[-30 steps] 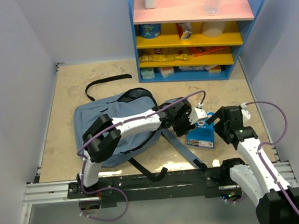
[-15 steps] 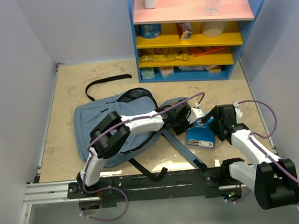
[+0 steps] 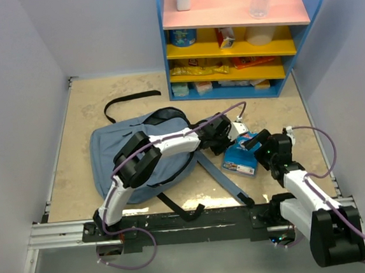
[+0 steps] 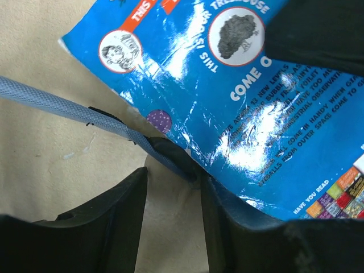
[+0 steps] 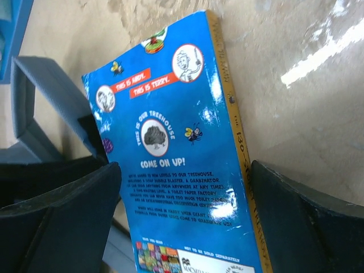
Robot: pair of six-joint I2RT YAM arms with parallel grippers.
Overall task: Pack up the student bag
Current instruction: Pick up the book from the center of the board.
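Note:
The grey-blue student bag lies flat on the floor left of centre. One of its shoulder straps runs under a glossy blue book that lies to its right. My left gripper is at the book's left edge. In the left wrist view it stands partly open with the bag's strap between its fingers, and the book overlaps the right one. My right gripper is at the book's right side. Seen from the right wrist it is wide open, astride the book.
A blue shelf unit with a pink top stands at the back, holding bottles and snack packs. A thin black strap loops on the floor behind the bag. Walls close in on both sides; the arms' rail runs along the near edge.
My right arm has dropped low and moved in until its jaws straddle the book. The book shifted slightly left. My left gripper's jaws narrowed a little and moved down towards the floor.

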